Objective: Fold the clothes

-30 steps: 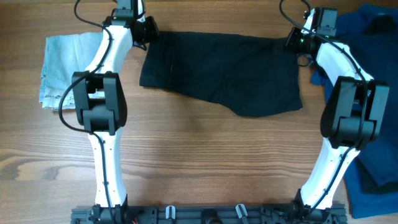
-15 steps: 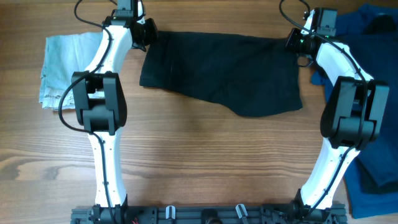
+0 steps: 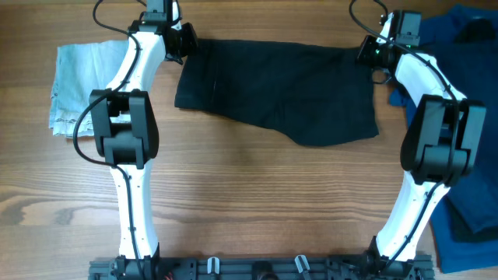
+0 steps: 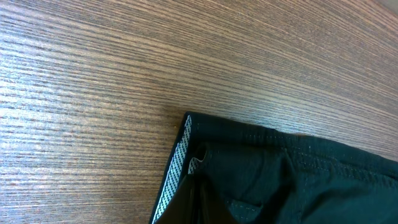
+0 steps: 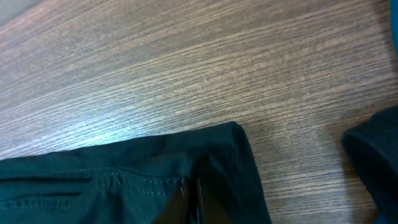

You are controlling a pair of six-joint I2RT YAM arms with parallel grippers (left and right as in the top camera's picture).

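The near edge of the surface (image 3: 257,202) carries nothing but the two arm bases.

Beyond it, across the middle toward the far edge, the black shorts (image 3: 280,89) lie folded in half. The leg hems are at the left end and the waistband is at the right end.

A folded pale-blue denim piece (image 3: 82,78) sits by the far-left corner. A heap of blue garments (image 3: 467,187) runs down the right edge.

The left gripper (image 3: 185,40) is at the far hem corner and the right gripper (image 3: 367,51) at the far waistband corner. The wrist views show those corners (image 4: 205,134) (image 5: 230,140) with the stitched band bunching toward the lens. Both grippers are shut at the cloth.

Judgement: the fabric is light, limp and non-slippery. It will sag and drag if lifted at one point. The far hem corner and far waistband corner, taken evenly, are the sound hold, as the doubled seam gives firm purchase.

Against the earlier overhead frames, no difference is detected. Arms and garments hold identical positions.
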